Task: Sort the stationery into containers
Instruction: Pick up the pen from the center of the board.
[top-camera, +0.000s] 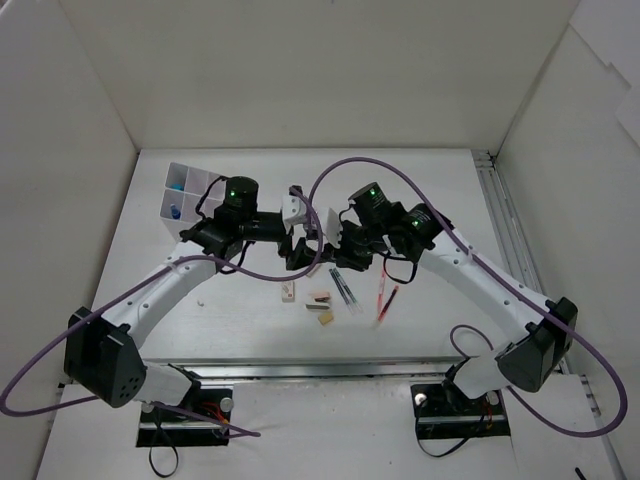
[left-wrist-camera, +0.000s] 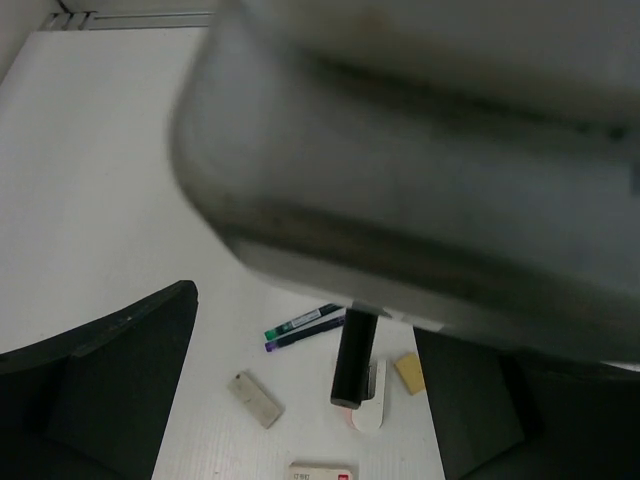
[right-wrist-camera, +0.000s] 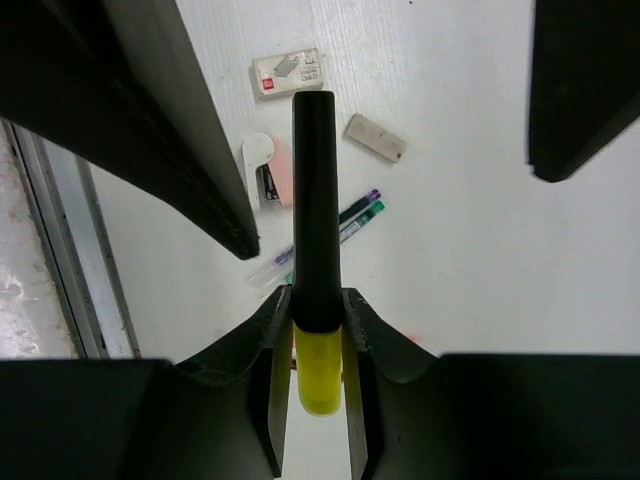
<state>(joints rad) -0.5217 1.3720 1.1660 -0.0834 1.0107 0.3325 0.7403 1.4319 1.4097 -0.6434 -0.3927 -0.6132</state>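
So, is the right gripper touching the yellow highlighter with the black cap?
Touching. The right wrist view shows the right gripper closed on the yellow highlighter, pressing both its sides with no gap.

White table (top-camera: 440, 185); plain white walls (top-camera: 300, 70); metal rail (top-camera: 497, 205) along right edge.

Through the left wrist's lens a grey blur (left-wrist-camera: 430, 170) swallows everything from 10 round to 3 o'clock, too soft to say what it is, and at 6 o'clock an eraser (left-wrist-camera: 322, 470) is cut by the edge. Through the right wrist's lens the yellow highlighter (right-wrist-camera: 318, 380) has its barrel buried in the right gripper (right-wrist-camera: 318, 305), and its black cap crosses over 2 pens (right-wrist-camera: 345, 215). From overhead the left arm (top-camera: 225, 215) covers the 4 o'clock corner of the white grid box (top-camera: 185, 185).
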